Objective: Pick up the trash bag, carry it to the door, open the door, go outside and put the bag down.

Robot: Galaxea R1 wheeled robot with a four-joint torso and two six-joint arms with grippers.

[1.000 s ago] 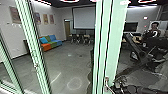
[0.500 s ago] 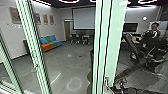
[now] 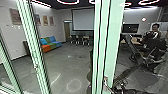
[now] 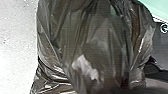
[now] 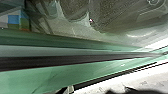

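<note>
Dark trash bag (image 4: pixel 105 45), white scrap (image 4: pixel 85 68) inside, green door frame (image 3: pixel 112 45)

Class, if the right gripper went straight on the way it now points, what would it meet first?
Most likely the green door frame, which runs right across the right wrist view; how near it is, the picture leaves unclear.

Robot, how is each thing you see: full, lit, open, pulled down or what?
Dark see-through plastic trash bag: bulging, with a pale patch showing
Green-framed glass door: can't tell if open or shut
White projector screen: pulled down, blank
Black rectangular screen: dark
Pinkish-white ring-shaped ceiling light: lit
</note>
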